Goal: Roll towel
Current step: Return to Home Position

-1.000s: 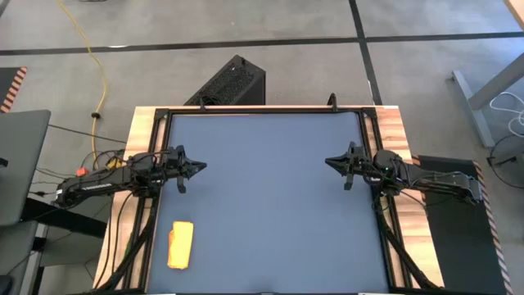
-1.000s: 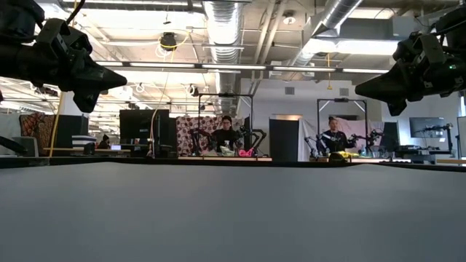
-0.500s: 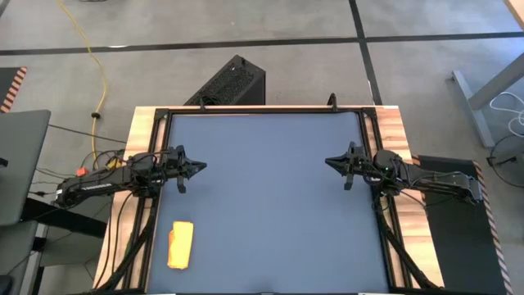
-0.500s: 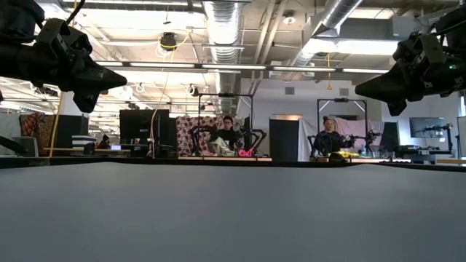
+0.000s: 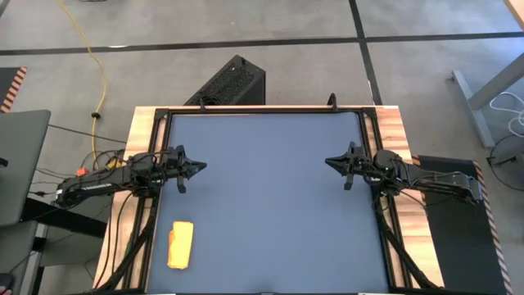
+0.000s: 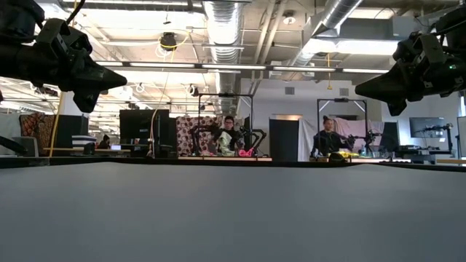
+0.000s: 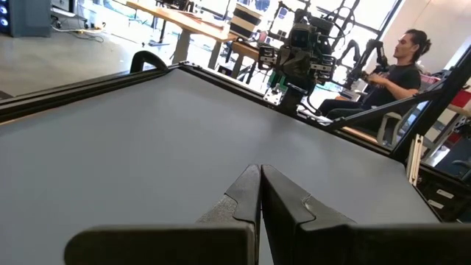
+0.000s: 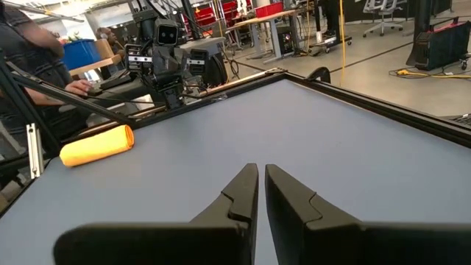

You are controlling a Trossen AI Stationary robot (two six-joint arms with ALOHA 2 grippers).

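The towel (image 5: 180,244) is a short yellow-orange roll lying on its side on the blue-grey table mat (image 5: 270,205), near the front left corner; it also shows in the right wrist view as a towel roll (image 8: 97,145). My left gripper (image 5: 203,165) hovers level at the table's left edge, shut and holding nothing, well behind the towel. My right gripper (image 5: 327,161) hovers level at the right edge, its fingers nearly together with nothing between them. In the low view both my left gripper (image 6: 120,78) and my right gripper (image 6: 358,87) hang high above the mat.
A black frame (image 5: 262,112) borders the mat, with wooden strips (image 5: 403,131) at the sides. A black box (image 5: 232,82) stands on the floor beyond the far edge. People sit at benches (image 6: 229,138) in the room behind. The mat's middle lies bare.
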